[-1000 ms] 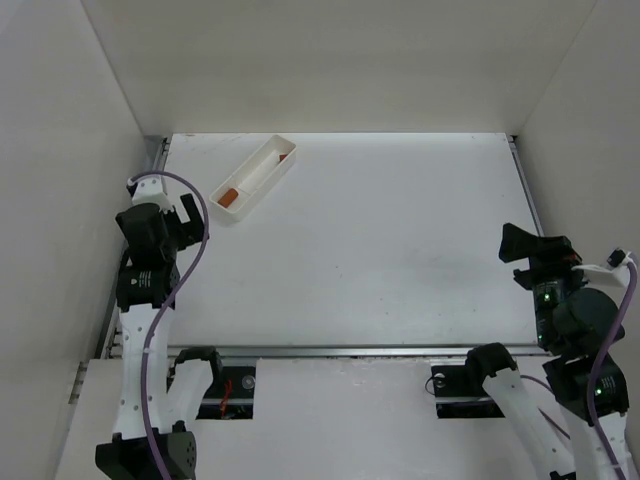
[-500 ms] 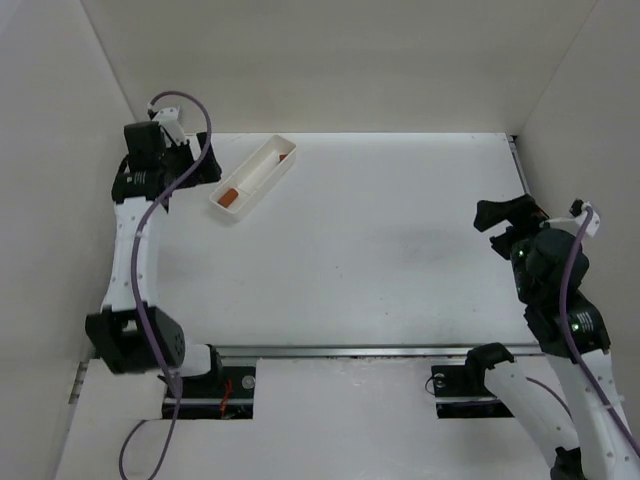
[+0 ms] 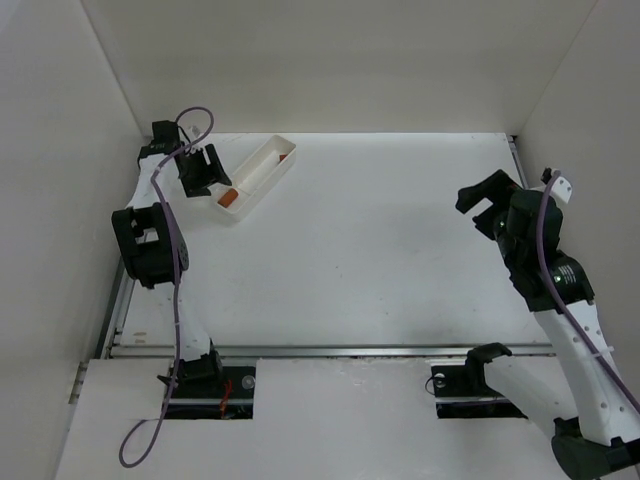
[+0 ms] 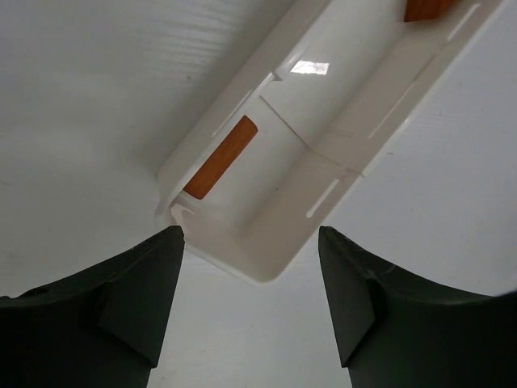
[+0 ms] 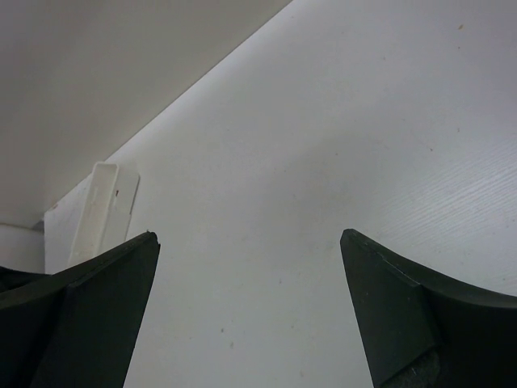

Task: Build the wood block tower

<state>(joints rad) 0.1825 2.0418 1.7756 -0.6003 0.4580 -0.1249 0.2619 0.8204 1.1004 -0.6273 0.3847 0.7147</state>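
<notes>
Left gripper: spread, fingers well apart, nothing pinched between them; held over one short end of the tray, at the table's far-left corner.
Tray: long, white, rectangular, lying diagonally on the table; its end nearer the arms framed between the left fingers in the left wrist view.
Left fingertip and tray corner: very close together; touching or apart, cannot tell.
Near block: orange-brown, lying flat on the tray floor, alongside one long wall, close to the end under the left gripper.
Far block: orange-brown, only a corner showing at the top edge of the left wrist view; in the top view, a small spot at the tray's opposite end.
Blocks together: both inside the tray, well apart, each lying singly.
Right gripper: spread wide, holding nothing; raised over bare table on the right side, well apart from the tray, pointing toward it.
</notes>
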